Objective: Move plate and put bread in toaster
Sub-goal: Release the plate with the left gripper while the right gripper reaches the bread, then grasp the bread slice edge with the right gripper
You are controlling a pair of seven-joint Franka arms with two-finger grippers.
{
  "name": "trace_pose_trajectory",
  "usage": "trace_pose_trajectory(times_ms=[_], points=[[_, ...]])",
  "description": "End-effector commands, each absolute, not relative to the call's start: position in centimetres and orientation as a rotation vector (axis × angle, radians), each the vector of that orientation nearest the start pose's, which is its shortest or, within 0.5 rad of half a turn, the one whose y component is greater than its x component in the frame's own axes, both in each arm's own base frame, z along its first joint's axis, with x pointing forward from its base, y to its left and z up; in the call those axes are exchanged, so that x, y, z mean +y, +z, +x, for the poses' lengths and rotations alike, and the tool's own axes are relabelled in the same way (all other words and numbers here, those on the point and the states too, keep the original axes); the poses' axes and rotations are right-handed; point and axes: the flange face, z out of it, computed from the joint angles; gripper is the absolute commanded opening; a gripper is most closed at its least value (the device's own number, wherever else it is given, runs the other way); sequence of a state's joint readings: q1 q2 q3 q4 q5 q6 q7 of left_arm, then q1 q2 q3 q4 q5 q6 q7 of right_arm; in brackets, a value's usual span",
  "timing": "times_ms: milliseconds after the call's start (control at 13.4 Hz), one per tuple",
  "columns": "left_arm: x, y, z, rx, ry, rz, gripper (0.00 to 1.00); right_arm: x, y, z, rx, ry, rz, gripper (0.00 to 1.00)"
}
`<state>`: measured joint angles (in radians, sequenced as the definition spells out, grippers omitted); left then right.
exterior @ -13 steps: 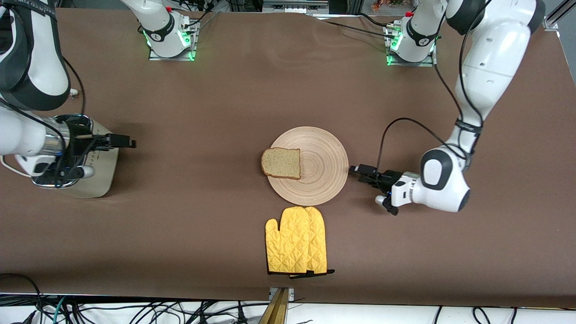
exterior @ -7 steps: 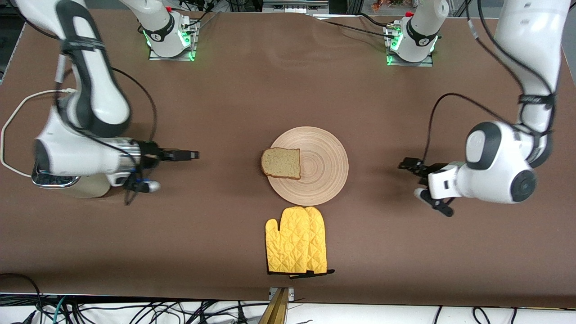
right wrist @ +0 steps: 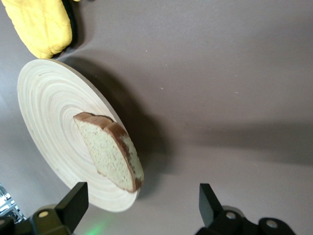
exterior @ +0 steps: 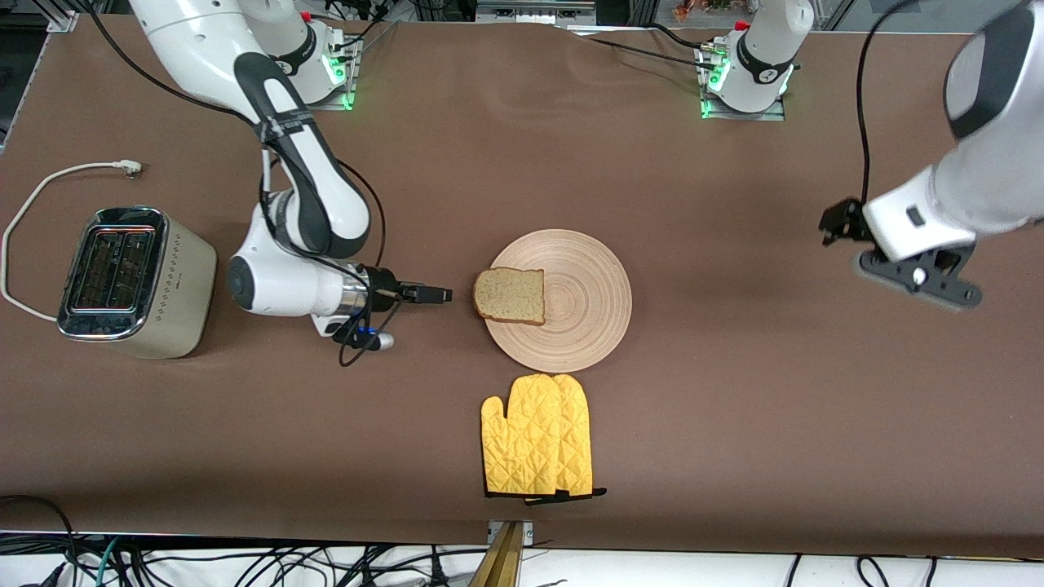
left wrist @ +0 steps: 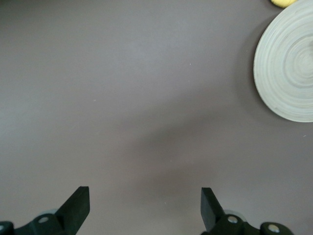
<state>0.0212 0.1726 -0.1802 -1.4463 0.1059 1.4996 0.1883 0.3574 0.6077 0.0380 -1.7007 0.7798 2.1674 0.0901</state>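
The round light-wood plate (exterior: 583,302) lies mid-table. The slice of bread (exterior: 510,295) lies flat on its rim toward the right arm's end, overhanging a little. My right gripper (exterior: 440,294) is open, low, just beside the bread and apart from it. In the right wrist view the bread (right wrist: 110,152) and plate (right wrist: 49,107) lie ahead of the open right gripper (right wrist: 142,200). The cream toaster (exterior: 134,281) stands at the right arm's end. My left gripper (exterior: 836,222) is raised over bare table at the left arm's end. It is open and empty (left wrist: 144,200), and the plate (left wrist: 288,73) is far off.
A yellow oven mitt (exterior: 537,434) lies nearer to the front camera than the plate, close to it. The toaster's white cord (exterior: 49,183) loops along the table's end. Brown cloth covers the table.
My right gripper has swung from over the toaster across to the bread. My left gripper has drawn back from the plate's rim and risen. The plate and bread have not moved.
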Motion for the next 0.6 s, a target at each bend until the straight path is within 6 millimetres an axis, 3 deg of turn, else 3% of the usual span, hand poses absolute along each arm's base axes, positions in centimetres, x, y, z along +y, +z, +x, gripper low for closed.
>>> trace_pose_trajectory(times_ms=[0, 74, 149, 223, 521], points=[[-2.2, 60.4, 57.6, 0.324, -0.018, -3.068, 1.00, 30.4, 22.7, 60.1, 0.301, 0.355, -2.495, 1.00], [-0.8, 59.9, 57.0, 0.275, -0.082, -3.112, 1.00, 31.0, 22.4, 59.9, 0.298, 0.356, -2.494, 1.00], [-1.1, 59.0, 55.6, 0.254, -0.069, -3.178, 1.00, 31.2, 21.9, 59.7, 0.301, 0.364, -2.494, 1.00], [-1.2, 58.5, 55.4, 0.236, -0.052, -3.186, 1.00, 31.4, 21.2, 59.6, 0.303, 0.366, -2.499, 1.00], [-1.8, 57.9, 56.8, 0.162, -0.020, -3.152, 1.00, 33.3, 19.1, 58.7, 0.296, 0.329, -2.530, 1.00]])
